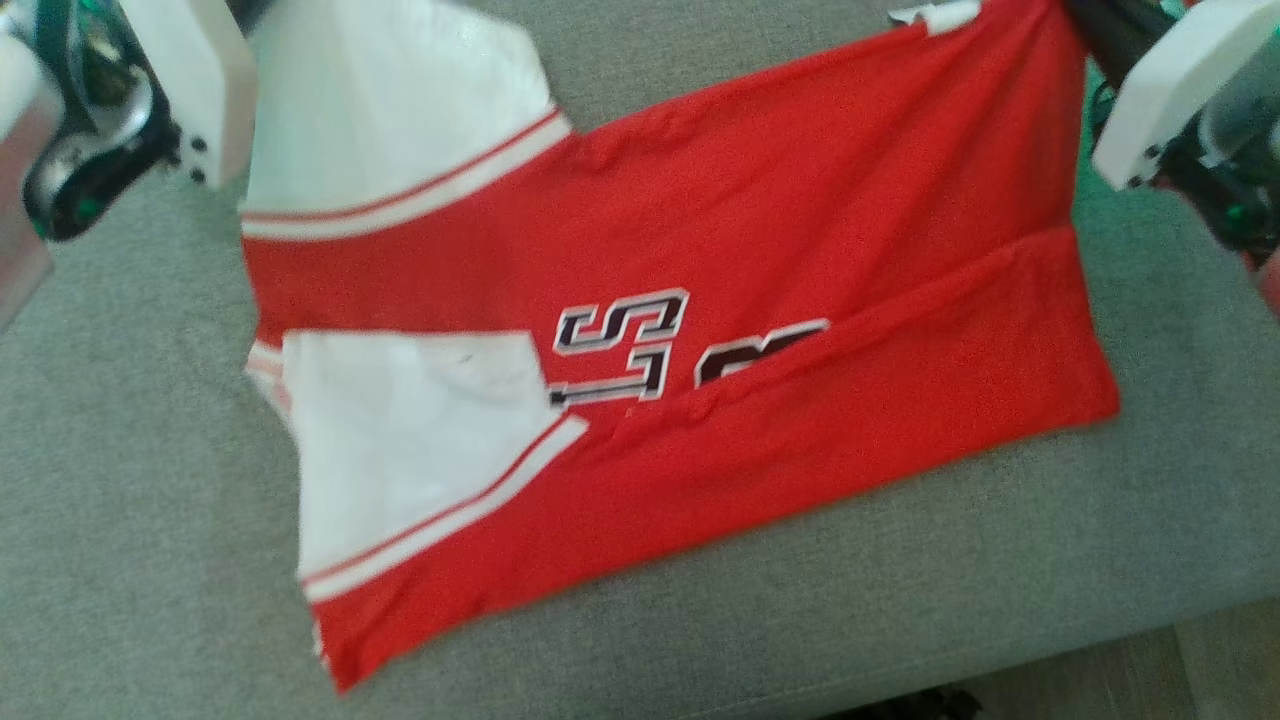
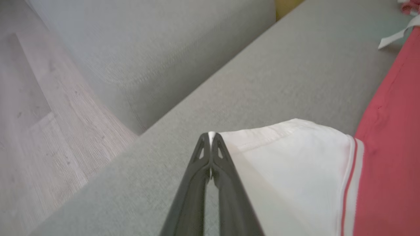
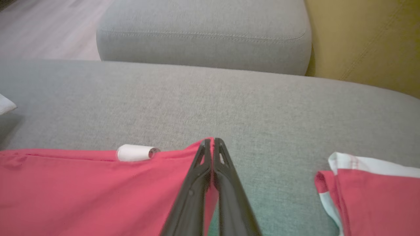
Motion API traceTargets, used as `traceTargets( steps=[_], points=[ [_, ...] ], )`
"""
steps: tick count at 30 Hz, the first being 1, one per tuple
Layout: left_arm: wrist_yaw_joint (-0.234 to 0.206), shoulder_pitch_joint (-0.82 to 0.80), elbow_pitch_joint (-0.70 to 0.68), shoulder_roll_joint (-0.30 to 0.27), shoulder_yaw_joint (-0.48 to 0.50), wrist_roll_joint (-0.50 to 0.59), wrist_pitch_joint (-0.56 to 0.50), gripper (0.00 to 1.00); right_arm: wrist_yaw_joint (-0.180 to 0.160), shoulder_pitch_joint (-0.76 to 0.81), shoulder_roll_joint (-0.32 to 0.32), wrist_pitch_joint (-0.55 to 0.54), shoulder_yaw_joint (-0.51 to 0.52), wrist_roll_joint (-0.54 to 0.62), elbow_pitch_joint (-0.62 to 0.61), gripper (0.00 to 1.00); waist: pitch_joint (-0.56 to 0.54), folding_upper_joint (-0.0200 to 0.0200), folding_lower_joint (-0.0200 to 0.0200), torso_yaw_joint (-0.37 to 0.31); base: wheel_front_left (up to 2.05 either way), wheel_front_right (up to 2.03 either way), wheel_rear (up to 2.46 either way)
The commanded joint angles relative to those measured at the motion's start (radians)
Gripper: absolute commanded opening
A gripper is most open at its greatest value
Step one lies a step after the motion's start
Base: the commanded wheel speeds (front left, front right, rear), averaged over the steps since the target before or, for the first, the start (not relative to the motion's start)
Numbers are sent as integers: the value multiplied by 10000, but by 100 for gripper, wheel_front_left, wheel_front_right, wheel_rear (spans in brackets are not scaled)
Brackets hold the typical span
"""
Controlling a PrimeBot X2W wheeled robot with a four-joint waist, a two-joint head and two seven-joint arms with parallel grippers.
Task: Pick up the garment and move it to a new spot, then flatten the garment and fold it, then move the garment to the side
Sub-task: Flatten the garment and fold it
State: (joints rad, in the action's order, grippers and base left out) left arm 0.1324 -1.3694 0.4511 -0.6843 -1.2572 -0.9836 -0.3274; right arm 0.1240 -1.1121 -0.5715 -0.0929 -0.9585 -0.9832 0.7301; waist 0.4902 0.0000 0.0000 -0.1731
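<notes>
Garment: the red garment (image 1: pixel 700 250) with white sleeves is lying spread across the grey cushion (image 1: pixel 150 500), its long side running from the robot's left to its right in the head view.
Sleeves: both white sleeves are sitting at the robot's left end, one at the far edge (image 1: pixel 400 110) and one at the near edge (image 1: pixel 410 440), each trimmed with a red-and-white stripe.
Near flap: a red band (image 1: pixel 900 370) along the near side is lying folded up over the body and is covering part of the black-and-white lettering (image 1: pixel 625 345).
Left pincer: the left pincer (image 2: pixel 211 134) is pressing its fingers together on the hem of the far white sleeve (image 2: pixel 295 170), with a sliver of white cloth showing between the tips.
Right pincer: the right pincer (image 3: pixel 212 140) is pinching the red edge of the garment (image 3: pixel 98 190) at its far right corner, the fingers tight together with red cloth peeking up between them.
Tag: a small white tag (image 3: pixel 134 152) is sticking out at that red edge, just beside the right pincer.
Other cloth: a red-and-white fold (image 3: pixel 370 190) is lying apart on the cushion in the right wrist view; I cannot tell whether it is belonging to the same garment.
Surroundings: a second grey cushion (image 3: pixel 203 32) is sitting beyond the first, a yellow surface (image 3: pixel 361 39) is standing beside it, and a pale wooden floor (image 2: pixel 39 114) is showing past the cushion's edge.
</notes>
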Motion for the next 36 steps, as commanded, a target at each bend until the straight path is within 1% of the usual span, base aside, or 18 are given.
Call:
traceTargets(
  steps=[1, 4, 6, 9, 10, 15, 17, 22, 26, 31, 36],
  points=[
    [-18, -749, -64, -277, 521, 102, 456, 0, 67, -39, -366, 277, 155, -208, -80, 0, -97, 0, 0, 73, 0, 0, 0],
    [-18, -803, -21, -269, 558, -11, 1372, 0, 67, 161, -576, 666, 191, -615, -175, 0, -323, 0, 0, 147, 0, 0, 0],
    [-18, -656, -187, -382, 477, -156, 1807, 0, 67, 417, -734, 874, 146, -834, -286, 0, -523, 0, 0, 189, 0, 0, 0],
    [-18, -243, -666, -735, 286, -378, 2211, 0, 67, 884, -983, 1102, 44, -1083, -432, 0, -794, 0, 0, 284, 0, 0, 0],
    [-18, -243, -666, -735, 286, -378, 2211, 0, 67, 884, -983, 1102, 44, -1083, -432, 0, -794, 0, 0, 284, 0, 0, 0],
    [-19, 775, -1591, -1586, 97, -595, 2624, 0, 67, 1760, -1377, 1340, -76, -1449, -513, 0, -1258, 0, 0, 501, 0, 0, 0],
    [-94, 1246, -1958, -1877, 48, -649, 2691, 0, 67, 2079, -1518, 1456, -102, -1535, -534, 0, -1426, 0, 0, 587, 0, 0, 0],
    [-529, 2515, -3284, -2437, -86, -682, 2539, 0, 67, 2857, -1800, 1758, -141, -1626, -499, 0, -1759, 0, 0, 870, 0, 0, 0],
    [-986, 3447, -4303, -2667, -160, -308, 2361, 0, 67, 3445, -1919, 1996, -103, -1665, -557, 0, -1905, 0, 0, 1049, 0, 0, 0],
    [-1367, 4521, -4890, -2601, -203, 218, 2309, 0, 67, 4024, -1823, 2190, -48, -1586, -537, 0, -1920, 0, 0, 1191, 0, 0, 0],
    [-1776, 5255, -4892, -2450, -205, 99, 2735, 0, 67, 4469, -1505, 2220, 37, -1468, -314, 0, -1944, 0, 0, 1162, 0, 0, 0]
  ],
)
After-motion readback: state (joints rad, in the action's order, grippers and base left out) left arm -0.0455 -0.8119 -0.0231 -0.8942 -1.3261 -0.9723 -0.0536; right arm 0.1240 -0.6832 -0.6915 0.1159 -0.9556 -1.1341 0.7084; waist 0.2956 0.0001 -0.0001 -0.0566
